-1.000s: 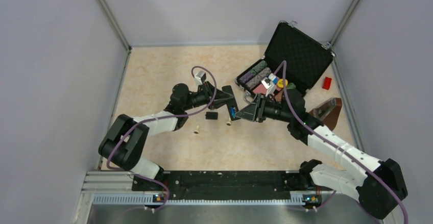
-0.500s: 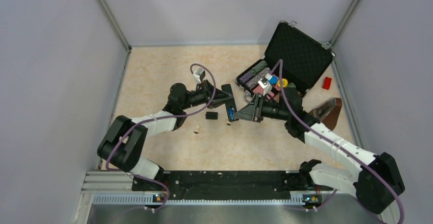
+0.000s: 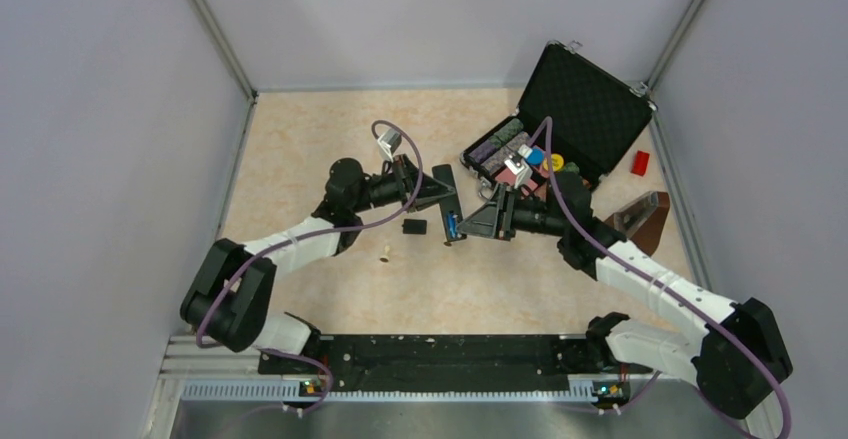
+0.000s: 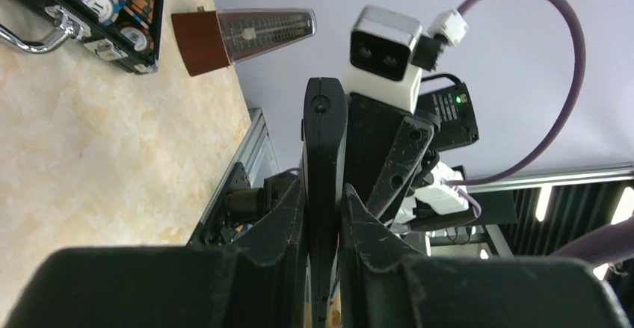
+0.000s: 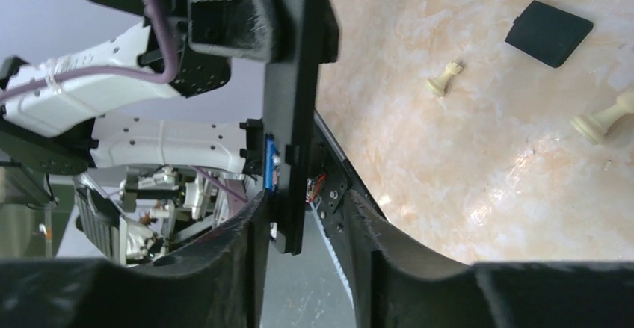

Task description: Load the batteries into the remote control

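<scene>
Clamping the remote [image 4: 323, 130] edge-on, the left claw [image 4: 323, 193] was shut tight and held it off the table [image 3: 330, 139], seemingly to steady its open bay for the other arm. The right claw [image 5: 305, 199] stood partly open astride the remote's free end, gripping nothing. The remote was a slim black bar with one blue battery [image 5: 268, 162] showing in its side. Its back cover [image 5: 549, 23] lay on the table.

3 plain grey walls box the table in: the back wall [image 3: 440, 19] at 12 o'clock and the side walls [image 3: 100, 109] at 9 and 3 o'clock. Metal posts [image 3: 216, 34] climb the far corners at 11 and 1 o'clock. The tabletop [image 3: 300, 129] is beige and marbled, evenly lit. A black strip [image 3: 440, 351] and a ridged metal rail [image 3: 400, 390] edge it at 6 o'clock.
</scene>
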{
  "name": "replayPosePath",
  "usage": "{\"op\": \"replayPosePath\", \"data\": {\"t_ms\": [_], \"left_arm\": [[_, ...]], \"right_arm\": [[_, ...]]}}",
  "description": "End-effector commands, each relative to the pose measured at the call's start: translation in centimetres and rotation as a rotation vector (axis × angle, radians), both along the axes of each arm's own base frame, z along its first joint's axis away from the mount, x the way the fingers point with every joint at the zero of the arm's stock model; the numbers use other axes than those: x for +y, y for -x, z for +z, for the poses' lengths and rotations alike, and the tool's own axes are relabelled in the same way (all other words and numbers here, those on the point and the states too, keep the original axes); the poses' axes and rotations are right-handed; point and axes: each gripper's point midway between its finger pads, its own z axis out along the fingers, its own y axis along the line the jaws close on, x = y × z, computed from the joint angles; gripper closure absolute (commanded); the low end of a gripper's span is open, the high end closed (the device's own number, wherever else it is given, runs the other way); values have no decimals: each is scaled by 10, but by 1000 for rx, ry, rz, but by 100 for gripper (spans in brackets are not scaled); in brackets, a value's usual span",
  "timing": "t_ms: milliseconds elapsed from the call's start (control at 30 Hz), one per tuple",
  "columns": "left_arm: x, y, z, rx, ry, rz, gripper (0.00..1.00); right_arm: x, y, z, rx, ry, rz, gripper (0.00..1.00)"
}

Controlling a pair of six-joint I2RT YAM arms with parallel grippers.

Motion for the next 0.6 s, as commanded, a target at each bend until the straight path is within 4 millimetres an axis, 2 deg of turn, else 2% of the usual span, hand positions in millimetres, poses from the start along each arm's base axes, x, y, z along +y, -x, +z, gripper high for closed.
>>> {"op": "replayPosePath", "data": {"t_ms": [0,67,200,433,567], "left_arm": [[0,24,38,-197,-35,-63,100],[2,21,34,-231,-87,-38,100],[5,20,33,-291,-150,-18,100],[8,19,31,-331,-182,-6,100],[13,15,29,-337,-210,32,100]], "right_arm": [[-9,-21,3,-48,21,-116,54],[-10,-19,10,-58,9,-117,47],[-11,-16,21,-80,-11,-114,41],[-10,-15,37,-125,-38,-92,38],[-11,-19,34,-141,0,-106,38]]}}
